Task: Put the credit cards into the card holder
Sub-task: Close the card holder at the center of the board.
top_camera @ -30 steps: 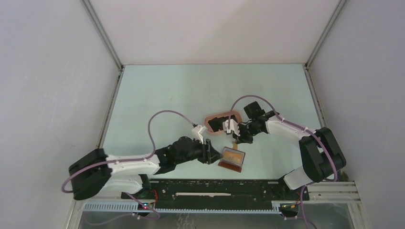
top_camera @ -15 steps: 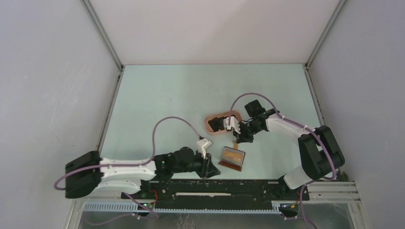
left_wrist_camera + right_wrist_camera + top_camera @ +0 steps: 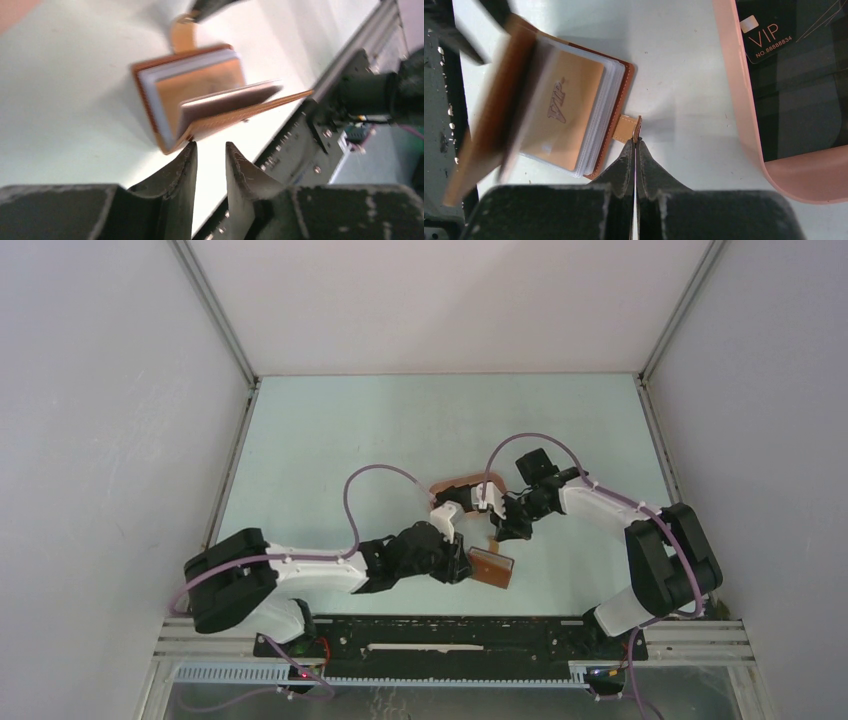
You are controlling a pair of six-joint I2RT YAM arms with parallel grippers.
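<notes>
- Your left end effector (image 3: 210,151) has its jaws slightly apart with nothing between them, just at the near edge of the open card holder (image 3: 200,90). Ease a finger against the half-raised flap (image 3: 227,102) and press it flat, slowly.
- Your right end effector (image 3: 636,145) is pressed together on the snap tab (image 3: 626,129). Let that pinch anchor the holder on the desk (image 3: 684,60).
- A tan card (image 3: 561,112) sits pocketed, and a black card (image 3: 794,75) lies in the pink tray (image 3: 735,100); fold the flap over to close the holder.
</notes>
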